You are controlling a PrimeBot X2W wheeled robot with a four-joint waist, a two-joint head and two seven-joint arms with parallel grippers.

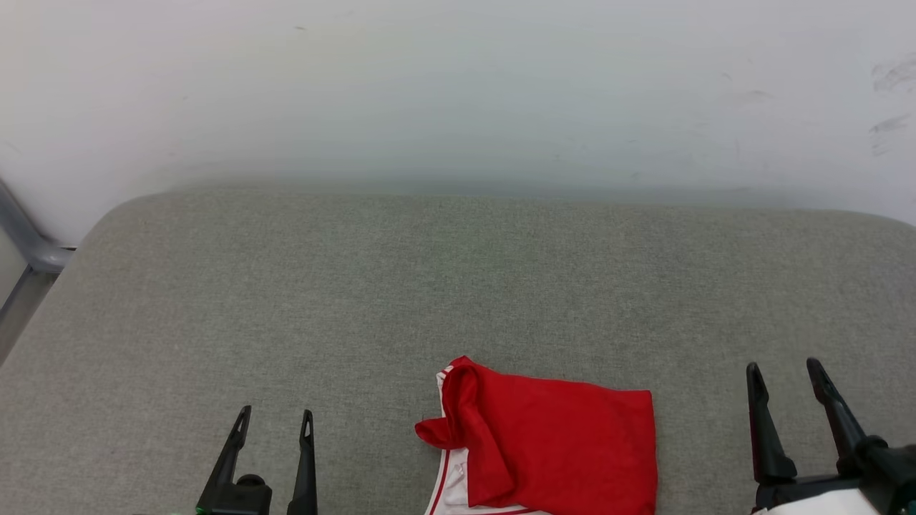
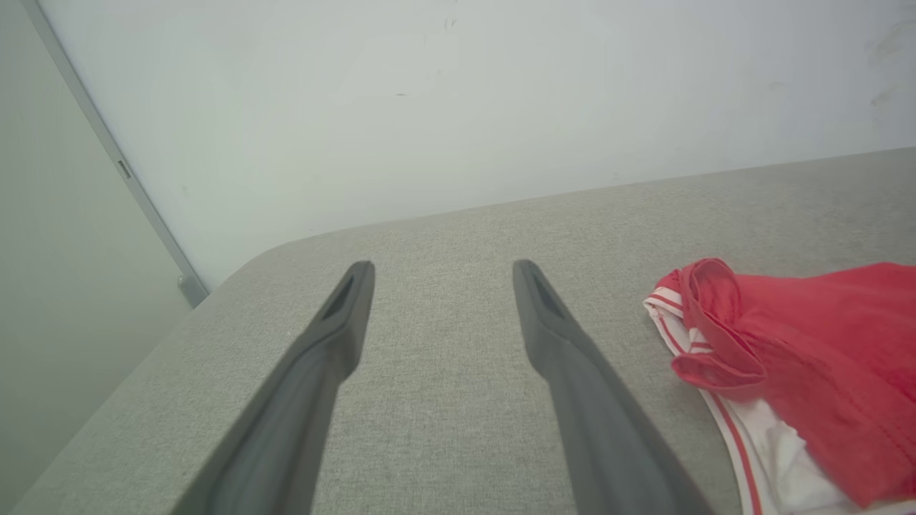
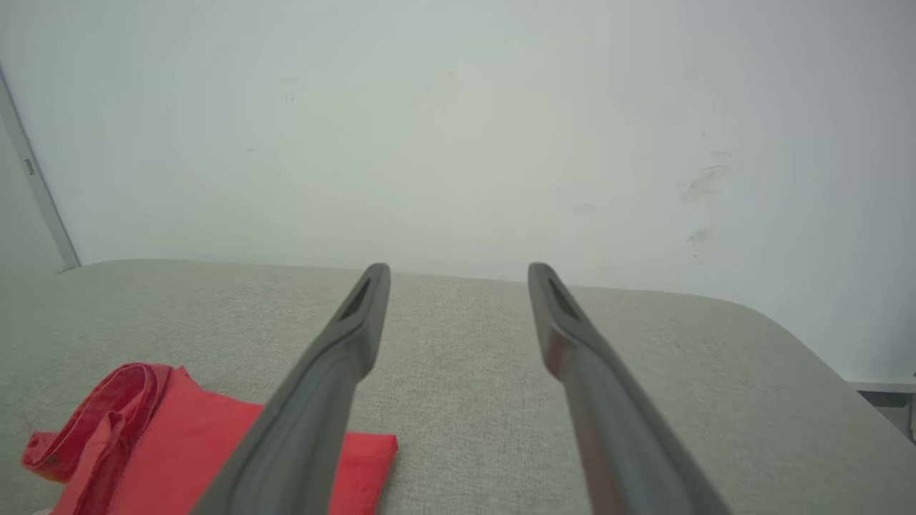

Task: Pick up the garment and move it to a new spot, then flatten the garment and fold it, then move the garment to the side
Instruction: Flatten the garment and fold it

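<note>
I see the shirt bunched at the near edge of the grey cushion, between my left gripper and right gripper — both spread wide, holding nothing. A white wall stands behind the cushion — a metal rail at far left.

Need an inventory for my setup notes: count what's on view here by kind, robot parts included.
Garments: 1, the red garment with white trim.
Grippers: 2, the left gripper and the right gripper, jaws open, neither touching the cloth.
Work surfaces: 1, the grey fabric surface.
Total: 4.
</note>
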